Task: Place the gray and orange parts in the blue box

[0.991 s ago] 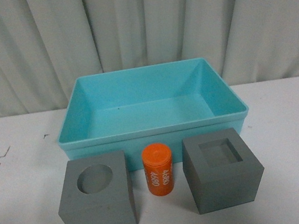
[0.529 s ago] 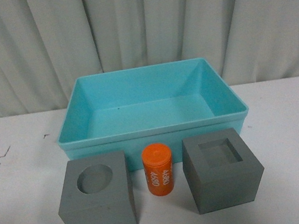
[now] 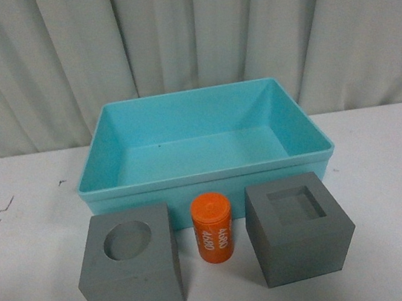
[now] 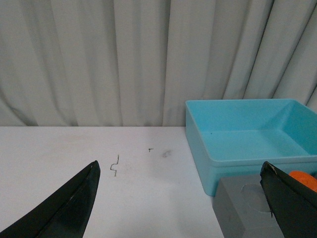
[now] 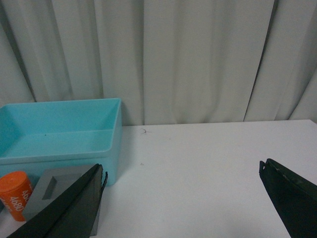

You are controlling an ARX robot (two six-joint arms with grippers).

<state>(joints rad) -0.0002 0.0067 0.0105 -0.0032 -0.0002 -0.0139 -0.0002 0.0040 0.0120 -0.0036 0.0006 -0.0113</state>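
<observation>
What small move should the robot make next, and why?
Probably bring the left end effector down over the round-recess gray cube: it is open and empty, that cube sits on the left side, and the blue box holds nothing yet.

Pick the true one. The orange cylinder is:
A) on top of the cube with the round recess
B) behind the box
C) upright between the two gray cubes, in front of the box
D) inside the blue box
C: the orange cylinder stands upright between the gray cube with the round recess and the gray cube with the square recess, in front of the empty blue box.
</observation>
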